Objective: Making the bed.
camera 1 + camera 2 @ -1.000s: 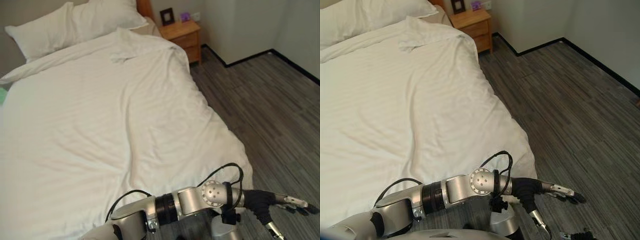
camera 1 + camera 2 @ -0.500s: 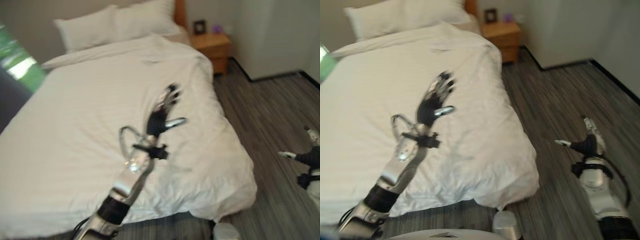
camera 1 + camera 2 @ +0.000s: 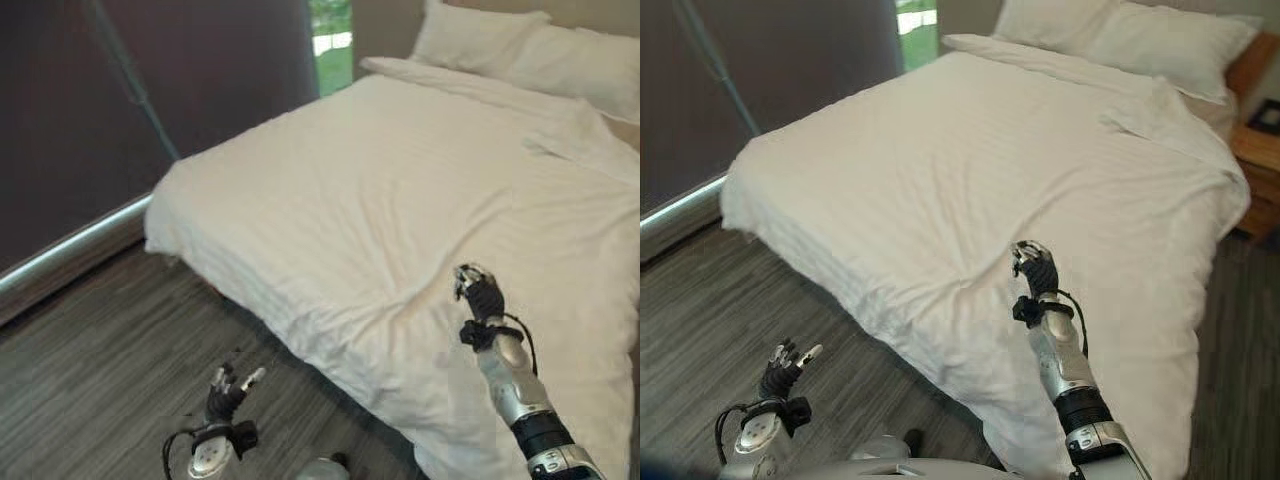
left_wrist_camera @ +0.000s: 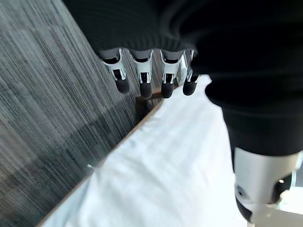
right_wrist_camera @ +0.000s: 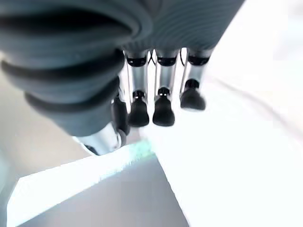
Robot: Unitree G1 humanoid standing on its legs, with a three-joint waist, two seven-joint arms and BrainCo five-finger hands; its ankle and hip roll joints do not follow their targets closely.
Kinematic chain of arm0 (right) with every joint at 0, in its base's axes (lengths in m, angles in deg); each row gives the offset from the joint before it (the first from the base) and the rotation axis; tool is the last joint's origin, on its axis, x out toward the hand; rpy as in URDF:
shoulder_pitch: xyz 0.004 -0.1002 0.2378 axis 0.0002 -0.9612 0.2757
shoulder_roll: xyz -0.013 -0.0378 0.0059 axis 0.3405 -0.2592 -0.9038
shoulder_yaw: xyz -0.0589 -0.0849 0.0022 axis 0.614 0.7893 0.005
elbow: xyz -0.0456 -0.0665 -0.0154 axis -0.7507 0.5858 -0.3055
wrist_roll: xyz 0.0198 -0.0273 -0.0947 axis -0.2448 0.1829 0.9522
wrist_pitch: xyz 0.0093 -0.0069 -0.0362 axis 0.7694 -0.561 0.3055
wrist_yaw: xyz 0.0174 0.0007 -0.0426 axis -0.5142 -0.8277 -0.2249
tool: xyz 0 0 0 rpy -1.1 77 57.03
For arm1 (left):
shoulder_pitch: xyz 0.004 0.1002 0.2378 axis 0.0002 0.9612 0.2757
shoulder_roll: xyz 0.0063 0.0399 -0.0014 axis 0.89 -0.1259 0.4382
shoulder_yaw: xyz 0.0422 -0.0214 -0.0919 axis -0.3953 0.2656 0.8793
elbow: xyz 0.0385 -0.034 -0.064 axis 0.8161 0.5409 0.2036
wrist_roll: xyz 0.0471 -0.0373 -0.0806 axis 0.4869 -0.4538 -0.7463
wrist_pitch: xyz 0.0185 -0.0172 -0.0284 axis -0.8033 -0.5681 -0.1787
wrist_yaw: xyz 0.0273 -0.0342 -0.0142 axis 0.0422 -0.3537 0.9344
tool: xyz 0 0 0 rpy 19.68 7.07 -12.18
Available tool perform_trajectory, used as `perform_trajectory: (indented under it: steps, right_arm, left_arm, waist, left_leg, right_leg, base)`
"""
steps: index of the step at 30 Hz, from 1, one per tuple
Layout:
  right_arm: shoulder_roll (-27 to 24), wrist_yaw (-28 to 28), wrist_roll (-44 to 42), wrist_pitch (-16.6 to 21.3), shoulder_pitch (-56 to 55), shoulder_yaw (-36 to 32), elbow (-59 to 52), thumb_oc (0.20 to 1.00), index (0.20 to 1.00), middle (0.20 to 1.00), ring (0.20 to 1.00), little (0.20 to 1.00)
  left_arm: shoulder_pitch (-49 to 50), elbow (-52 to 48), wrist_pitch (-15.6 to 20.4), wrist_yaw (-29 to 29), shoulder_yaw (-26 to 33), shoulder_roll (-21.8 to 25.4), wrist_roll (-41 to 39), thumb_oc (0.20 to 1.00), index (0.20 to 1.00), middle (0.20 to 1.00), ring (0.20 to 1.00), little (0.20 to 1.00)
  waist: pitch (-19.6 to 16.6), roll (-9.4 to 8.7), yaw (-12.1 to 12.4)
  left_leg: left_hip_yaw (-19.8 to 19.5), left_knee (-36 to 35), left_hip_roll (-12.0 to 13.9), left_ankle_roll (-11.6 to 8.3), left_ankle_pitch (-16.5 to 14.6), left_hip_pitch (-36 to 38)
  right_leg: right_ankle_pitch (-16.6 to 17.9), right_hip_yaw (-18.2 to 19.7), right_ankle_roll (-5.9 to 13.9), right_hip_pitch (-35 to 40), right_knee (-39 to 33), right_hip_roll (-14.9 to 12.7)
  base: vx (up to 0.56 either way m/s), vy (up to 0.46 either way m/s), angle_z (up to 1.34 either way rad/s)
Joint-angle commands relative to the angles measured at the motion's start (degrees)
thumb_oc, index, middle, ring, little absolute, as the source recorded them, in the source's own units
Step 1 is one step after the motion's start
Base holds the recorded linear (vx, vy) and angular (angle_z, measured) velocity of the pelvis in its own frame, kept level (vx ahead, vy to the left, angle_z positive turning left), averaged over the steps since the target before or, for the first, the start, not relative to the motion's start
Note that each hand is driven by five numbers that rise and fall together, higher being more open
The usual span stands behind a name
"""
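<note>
Right hand [image 3: 1036,268] hovers nearly closed over my white striped duvet [image 3: 970,170], which spreads ahead across the bed toward two white pillows [image 3: 1120,40]; left hand [image 3: 786,366], fingers spread, hangs above grey wood-plank floor [image 3: 90,370].

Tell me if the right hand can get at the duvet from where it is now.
Probably yes. The right hand is raised over the white duvet near the foot of the bed, with nothing between them. Whether it touches the cloth cannot be told.
</note>
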Motion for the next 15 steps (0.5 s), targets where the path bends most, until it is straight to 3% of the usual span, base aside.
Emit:
perform_trajectory:
  steps: [1, 2, 7, 11, 12, 13, 14, 15]
  right_arm:
    - [-1.42, -0.1, -4.53, 2.39, 5.5, 1.47, 2.56, 0.2, 0.2, 0.2, 0.2, 0.2]
    - [-0.56, 0.59, -5.32, 2.07, 6.13, 0.21, 5.99, 0.2, 0.2, 0.2, 0.2, 0.2]
    - [-1.27, 1.53, -3.5, 1.38, 0.87, -3.15, 13.25, 0.2, 0.2, 0.2, 0.2, 0.2]
    - [-4.61, 1.31, -3.39, -1.22, -8.66, -12.7, 24.47, 0.2, 0.2, 0.2, 0.2, 0.2]
    - [-4.67, 1.23, -3.41, -1.22, -8.67, -12.75, 24.54, 0.2, 0.2, 0.2, 0.2, 0.2]
    - [-7.22, 1.23, -3.61, -2.12, -12.79, -17.06, 27.43, 0.2, 0.2, 0.2, 0.2, 0.2]
    - [-7.3, 1.15, -3.62, -2.11, -12.76, -17.16, 27.5, 0.2, 0.2, 0.2, 0.2, 0.2]
    - [-10.36, 1.41, -3.51, -2.33, -16.33, -21.17, 28.97, 0.2, 0.2, 0.2, 0.2, 0.2]
  left_arm:
    - [-2.85, -0.86, 1.93, 0.25, -1.3, 4.11, -2.09, 1.0, 1.0, 1.0, 1.0, 1.0]
    - [-2.61, -0.53, 1.77, -0.33, -2.6, 3.99, -1.87, 1.0, 1.0, 1.0, 1.0, 1.0]
    - [-3.14, -1.48, 1.67, -1.34, -5.29, 3.04, -1.17, 1.0, 1.0, 1.0, 1.0, 1.0]
    - [-3.83, -5.77, 0.36, -4.48, -9.2, 3.5, 2.75, 1.0, 1.0, 1.0, 1.0, 1.0]
    - [-3.82, -5.79, 0.34, -4.48, -9.26, 3.49, 2.75, 1.0, 1.0, 1.0, 1.0, 1.0]
    - [-5.16, -7.48, -0.25, -5.8, -10.93, 4.38, 4.4, 1.0, 1.0, 1.0, 1.0, 1.0]
    - [-5.22, -7.48, -0.25, -5.8, -11.02, 4.34, 4.41, 1.0, 1.0, 1.0, 1.0, 1.0]
    - [-6.42, -9.13, -0.86, -6.74, -12.14, 5.04, 5.75, 1.0, 1.0, 1.0, 1.0, 1.0]
  waist:
    - [0.45, -0.22, 2.76]
    - [0.75, 0.06, 4.04]
    - [1.34, 0.51, 3.23]
    - [2.04, -0.14, -1.23]
    - [2.03, -0.12, -1.09]
    - [2.66, -1.14, -4.36]
    - [2.58, -1.08, -4.28]
    - [3.2, -2.15, -7.46]
  left_leg:
    - [1.94, -2.02, 1.13, -3.75, 5.95, -5.65]
    - [1.31, -2.02, 0.62, -3.59, 5.98, -6.34]
    - [1.27, -2.02, -0.13, -3.12, 5.74, -7.01]
    - [4.08, -2.02, -0.15, -2.06, 3.8, -6.08]
    - [4.18, -2.02, -0.13, -2.05, 3.77, -6.05]
    - [6.32, -2.02, 0.01, -1.5, 2.79, -5.54]
    - [6.34, -2.02, -0.08, -1.37, 3.07, -5.77]
    - [8.48, -2.02, 0.08, -0.62, 1.95, -5.15]
  right_leg:
    - [-5.48, 1.7, -0.16, 3.83, -0.42, 0.47]
    - [-5.41, 0.96, -0.02, 3.53, -0.42, 0.22]
    - [-5.0, 0.32, 0.74, 3.18, -0.42, -0.59]
    - [-4.15, 2.31, 1.91, 2.34, -0.42, -1.89]
    - [-4.14, 2.41, 1.92, 2.32, -0.42, -1.91]
    - [-3.45, 4.66, 2.5, 1.22, -0.42, -2.38]
    - [-3.16, 4.68, 2.55, 0.98, -0.42, -2.47]
    - [-2.46, 7.25, 3.12, -0.31, -0.42, -2.79]
  base:
    - [0.05, 0.088, 0.57]
    - [0.03, 0.051, 0.16]
    - [0.04, 0.092, 0.26]
    - [0.08, 0.135, -0.03]
    - [0.03, 0.111, -0.38]
    - [0.0, 0.088, -0.44]
    - [0.01, 0.166, -0.67]
    - [-0.02, 0.101, -0.62]
